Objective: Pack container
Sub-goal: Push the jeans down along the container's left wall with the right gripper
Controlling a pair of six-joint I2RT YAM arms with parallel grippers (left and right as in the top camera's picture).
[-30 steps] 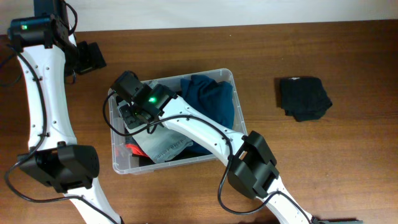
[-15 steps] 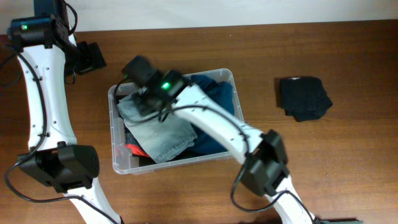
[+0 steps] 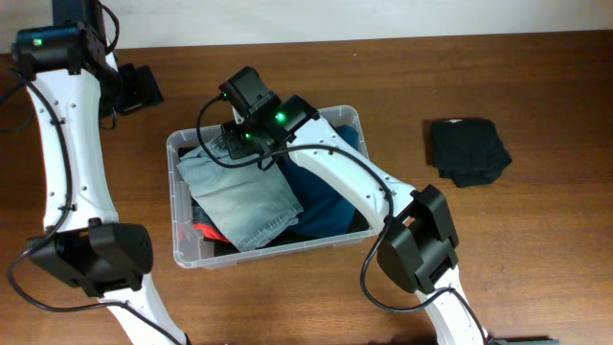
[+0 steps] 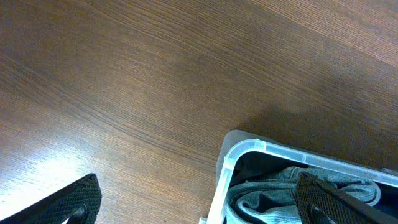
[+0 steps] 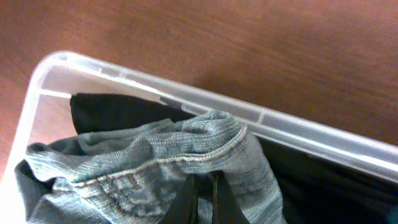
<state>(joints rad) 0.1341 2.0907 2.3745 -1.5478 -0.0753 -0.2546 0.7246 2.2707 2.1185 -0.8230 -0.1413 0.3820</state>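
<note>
The left arm (image 3: 69, 144) and right arm (image 3: 335, 172) share one build: smooth white link shells joined by chunky black joint housings (image 3: 96, 257). Thin black cables (image 3: 363, 281) loop outside the links. Each arm carries a small green light (image 3: 280, 118) on a black block. Small dark dots line the left arm's shell (screws or holes, too small to tell). The left fingers (image 4: 320, 200) are black and cross-hatched; the right fingers (image 5: 186, 202) are black and slim.

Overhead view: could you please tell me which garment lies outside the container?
The black folded garment, alone on the table; the faded jeans and the dark blue garment lie inside the container.
</note>
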